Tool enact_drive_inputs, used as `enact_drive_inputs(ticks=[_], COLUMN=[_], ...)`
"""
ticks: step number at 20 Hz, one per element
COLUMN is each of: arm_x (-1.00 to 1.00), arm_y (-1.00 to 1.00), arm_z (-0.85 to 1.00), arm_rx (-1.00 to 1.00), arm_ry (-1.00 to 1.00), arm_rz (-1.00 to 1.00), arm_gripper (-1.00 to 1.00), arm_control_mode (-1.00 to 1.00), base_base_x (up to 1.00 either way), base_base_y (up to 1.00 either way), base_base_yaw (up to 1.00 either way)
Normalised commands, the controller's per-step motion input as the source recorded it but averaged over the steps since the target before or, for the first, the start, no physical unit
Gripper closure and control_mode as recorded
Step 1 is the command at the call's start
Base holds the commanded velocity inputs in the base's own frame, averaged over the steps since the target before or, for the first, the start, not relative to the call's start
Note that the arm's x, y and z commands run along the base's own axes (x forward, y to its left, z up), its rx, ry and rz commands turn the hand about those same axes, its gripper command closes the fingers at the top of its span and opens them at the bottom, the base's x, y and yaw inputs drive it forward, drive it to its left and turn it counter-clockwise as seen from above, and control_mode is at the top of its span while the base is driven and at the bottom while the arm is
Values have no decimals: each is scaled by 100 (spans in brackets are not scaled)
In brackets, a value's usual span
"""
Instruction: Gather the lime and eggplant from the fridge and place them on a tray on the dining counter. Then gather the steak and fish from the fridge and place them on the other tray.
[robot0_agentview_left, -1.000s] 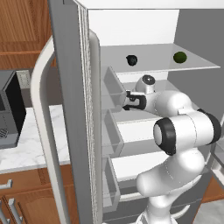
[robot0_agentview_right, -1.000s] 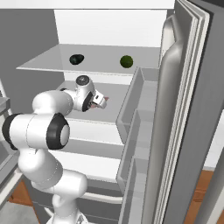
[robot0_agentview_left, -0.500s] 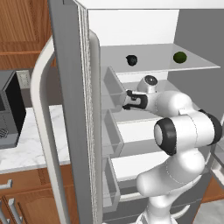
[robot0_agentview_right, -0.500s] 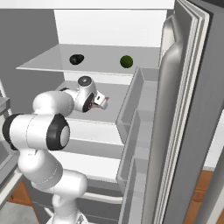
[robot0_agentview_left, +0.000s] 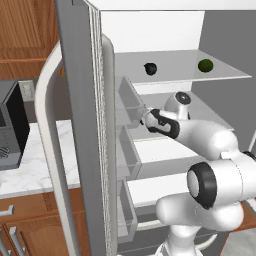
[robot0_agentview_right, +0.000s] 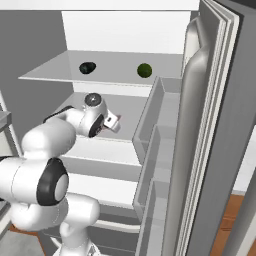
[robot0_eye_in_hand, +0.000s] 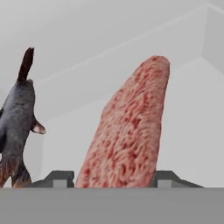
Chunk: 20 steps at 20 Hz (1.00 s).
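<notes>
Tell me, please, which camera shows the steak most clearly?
The hand view: the red, marbled steak stands large between the claw's fingertips. The right base view gives a small pinkish patch beyond the hand; the left base view doesn't reveal it.

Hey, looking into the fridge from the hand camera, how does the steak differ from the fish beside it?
The steak is pink-red with marbled grain; the fish is dark grey. The steak sits between the end effector fingertips; the fish lies off to one side. The steak is a broad slab, the fish narrower, with a tail fin. The fish lies on the white fridge shelf.
</notes>
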Motion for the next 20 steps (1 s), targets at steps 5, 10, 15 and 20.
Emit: enact_drive_inputs(ticks=[5, 10, 15, 20], arm_x=[-84, -87, -86, -77], arm_y=[0, 0, 0, 0], arm_z=[82, 74, 63, 36], arm_rx=[0, 0, 0, -1], arm_ry=[-5, 0, 2, 18], arm_rz=[0, 0, 0, 1], arm_gripper=[100, 100, 100, 100], arm_control_mode=[-100, -100, -100, -100], base_base_x=[0, 0, 0, 0], base_base_y=[0, 0, 0, 0], base_base_yaw=[0, 0, 0, 0])
